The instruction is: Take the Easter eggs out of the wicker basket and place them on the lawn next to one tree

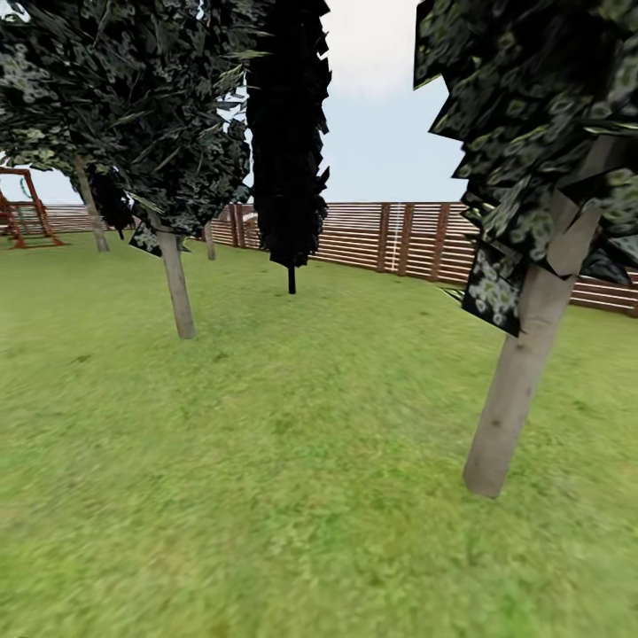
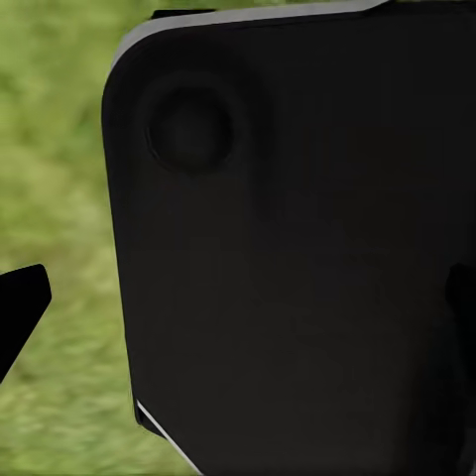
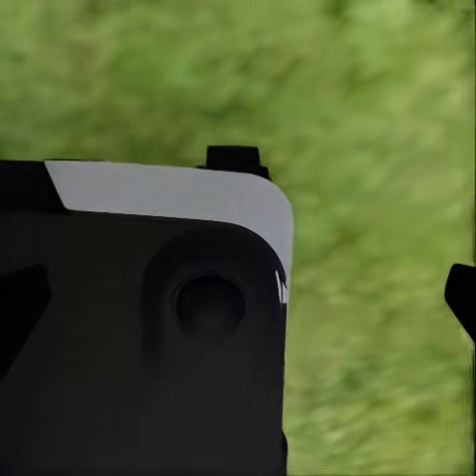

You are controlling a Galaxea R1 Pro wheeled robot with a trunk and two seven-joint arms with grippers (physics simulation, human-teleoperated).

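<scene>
The head view looks out over the lawn (image 1: 266, 496), which fills the lower two thirds of the frame. A tree (image 1: 523, 354) with a pale, bare trunk stands at right of centre, leaning slightly, its base meeting the grass at lower right. A second pale-trunked tree (image 1: 177, 283) stands at left of centre, further off. A narrow black-leaved tree (image 1: 288, 133) rises at upper centre. A slatted wooden fence (image 1: 399, 235) runs across the middle of the frame, and a red play frame (image 1: 27, 213) sits at far left.

The wicker basket and the Easter eggs appear in none of the three views, so their location cannot be stated from here.

In the left wrist view, a dark body panel (image 2: 297, 248) covers most of the frame, with grass behind it and a dark finger tip (image 2: 20, 307) at the left edge. The right wrist view has a similar panel (image 3: 139, 337) at lower left and a finger tip (image 3: 461, 293) at the right edge. How far either gripper is open, and whether it holds anything, cannot be told.

Judgement: the step in hand is travel. Procedure:
- Turn the base until the basket comes into view.
- Keep both arms tucked while driving.
- Note the nearer right-hand trunk as a candidate drop point and commit to it for all three eggs.
</scene>
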